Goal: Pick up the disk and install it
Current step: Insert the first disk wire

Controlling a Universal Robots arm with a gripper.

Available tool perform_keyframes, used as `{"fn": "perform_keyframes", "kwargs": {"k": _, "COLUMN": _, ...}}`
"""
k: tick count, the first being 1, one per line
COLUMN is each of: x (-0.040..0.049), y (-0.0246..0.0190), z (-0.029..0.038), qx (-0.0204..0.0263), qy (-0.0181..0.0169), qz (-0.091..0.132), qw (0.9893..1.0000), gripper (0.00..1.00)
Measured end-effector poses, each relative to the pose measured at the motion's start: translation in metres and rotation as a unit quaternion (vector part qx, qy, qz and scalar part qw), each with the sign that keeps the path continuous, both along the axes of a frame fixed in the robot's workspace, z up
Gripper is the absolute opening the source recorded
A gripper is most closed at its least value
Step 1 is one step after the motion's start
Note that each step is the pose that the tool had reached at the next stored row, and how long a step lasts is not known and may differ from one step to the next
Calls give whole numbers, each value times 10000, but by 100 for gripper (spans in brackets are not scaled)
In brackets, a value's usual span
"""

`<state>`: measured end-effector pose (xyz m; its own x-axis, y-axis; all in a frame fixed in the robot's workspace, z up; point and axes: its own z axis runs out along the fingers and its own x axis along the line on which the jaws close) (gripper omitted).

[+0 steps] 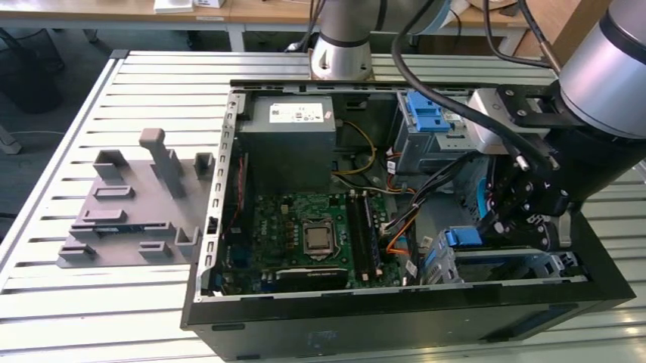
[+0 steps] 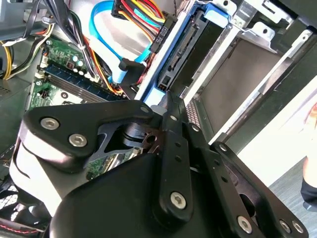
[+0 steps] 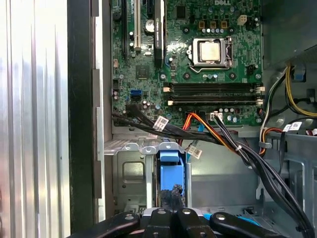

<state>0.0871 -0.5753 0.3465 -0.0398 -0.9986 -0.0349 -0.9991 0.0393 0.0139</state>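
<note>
Gripper (image 3: pixel 172 198): fingers lying together, tips resting on the blue end of the disk (image 3: pixel 171 166), which is sitting upright in the drive bay (image 3: pixel 130 171) of the open computer case (image 1: pixel 302 333). Cables (image 3: pixel 218 136): crossing at 12 o'clock of the disk. Motherboard (image 3: pixel 198 59): lying beyond them. Grey fixture (image 1: pixel 136 204): sitting on the table (image 1: pixel 60 318), at the exterior view's left.

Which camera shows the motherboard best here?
The first wrist view: the motherboard faces the camera, its processor socket plain. The exterior view shows it from farther off, at a slant. The second wrist view catches a corner behind cables.
</note>
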Motion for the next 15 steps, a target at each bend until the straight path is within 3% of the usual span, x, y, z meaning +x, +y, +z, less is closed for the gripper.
{"fn": "perform_keyframes", "kwargs": {"k": 6, "x": 9, "y": 0, "z": 15, "qx": 2, "qy": 0, "qz": 1, "qw": 10000, "gripper": 11}}
{"fn": "perform_keyframes", "kwargs": {"k": 15, "x": 207, "y": 1, "z": 12, "qx": 2, "qy": 0, "qz": 0, "qw": 10000, "gripper": 11}}
